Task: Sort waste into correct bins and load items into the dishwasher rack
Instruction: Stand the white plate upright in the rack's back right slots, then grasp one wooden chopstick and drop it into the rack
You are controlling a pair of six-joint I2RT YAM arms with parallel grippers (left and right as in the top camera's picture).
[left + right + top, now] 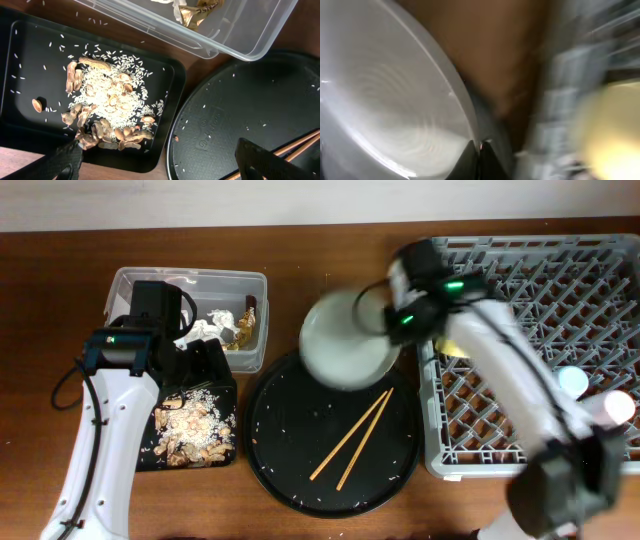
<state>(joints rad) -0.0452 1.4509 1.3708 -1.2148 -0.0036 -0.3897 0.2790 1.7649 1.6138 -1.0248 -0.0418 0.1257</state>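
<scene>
My right gripper (392,330) is shut on the rim of the pale grey-green plate (345,338), holding it above the round tray's far edge, left of the grey dishwasher rack (540,350). The plate fills the left of the blurred right wrist view (385,100). The chopsticks (352,438) lie on the round tray. Food scraps with rice (110,100) sit in the shallow black tray (170,80). Tissue (205,327) and the brown-gold wrapper (197,11) lie in the clear tub (190,280). My left gripper (160,162) is open and empty above the black tray's far end.
The large round black tray (300,470) with scattered rice grains lies at centre. A yellow bowl (452,348) and pale cups (590,395) sit in the rack at the right. The wooden table's front edge is near.
</scene>
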